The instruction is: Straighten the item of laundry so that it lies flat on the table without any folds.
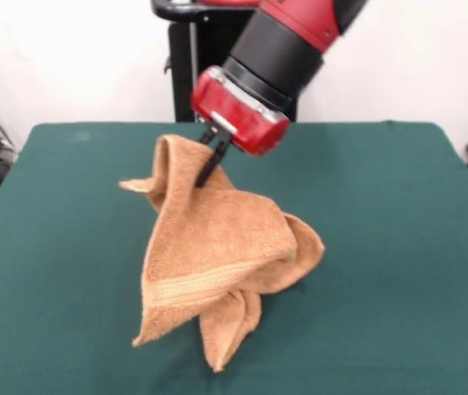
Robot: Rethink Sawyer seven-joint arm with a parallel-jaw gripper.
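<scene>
The table [398,247] fills the front view with its dark green top, bare apart from the cloth near the middle. Next in size is the red and black arm [291,49], which slants down from the upper right and ends above the table's far middle. Below it hangs the towel [217,255], orange-tan and thick, lifted at its top fold and draping downward and toward the camera, so its long axis runs from the raised edge down to two pointed corners that trail near the front of the table. A folded wing bulges out on the right side and a short flap sticks out at the left, so it is far from flat. The gripper [211,160] is pinching that top fold, its dark fingers closed against the cloth, though how much fabric sits between them is hard to see. The cloth lies below and nearer the camera than the tool, so I judge spreading calls for drawing the held edge away from the trailing corners
</scene>
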